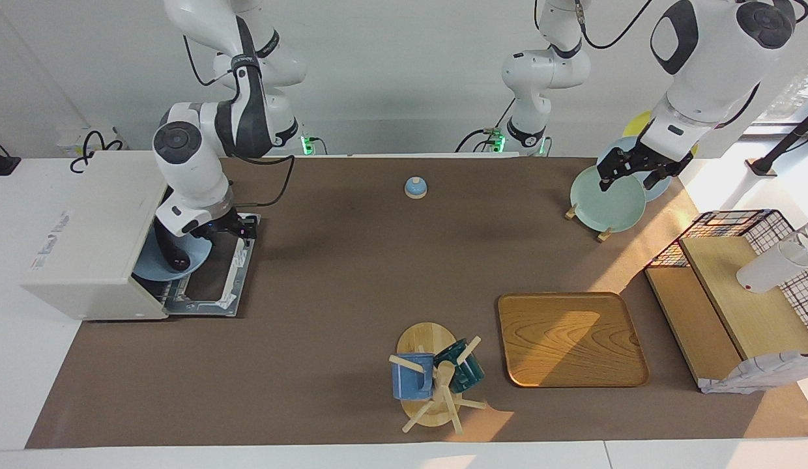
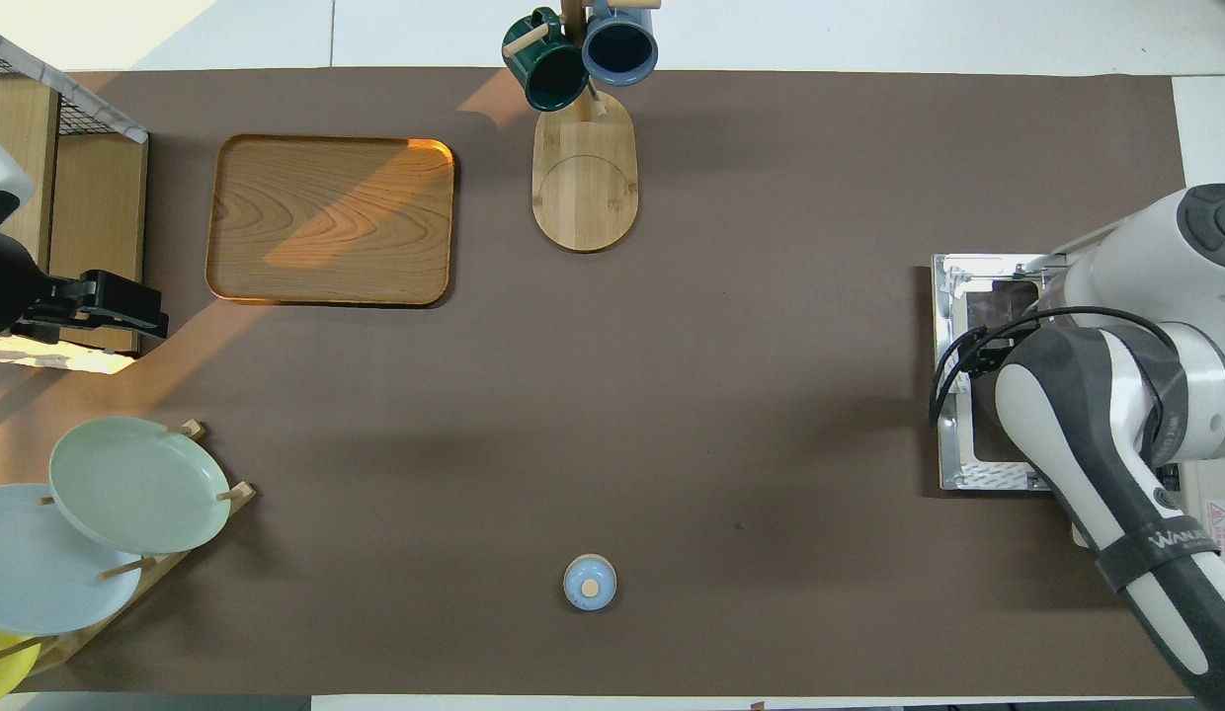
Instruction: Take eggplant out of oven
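The cream-white oven [image 1: 85,228] stands at the right arm's end of the table, its door [image 1: 212,286] folded down flat. A dark eggplant [image 1: 174,251] lies on a light blue plate [image 1: 159,268] that sticks partly out of the oven's mouth. My right gripper [image 1: 238,229] hangs low over the open door, just beside the plate and eggplant. My left gripper [image 1: 622,174] waits raised near the edge of the wire-and-wood shelf. In the overhead view the right arm [image 2: 1116,434] hides the oven's mouth and the eggplant; only the door [image 2: 988,464] shows.
A small blue dome [image 1: 415,187] sits mid-table near the robots. A wooden tray [image 1: 570,339] and a mug tree [image 1: 436,378] with two mugs stand farther out. A plate rack [image 1: 606,198] and a wire-and-wood shelf [image 1: 736,293] are at the left arm's end.
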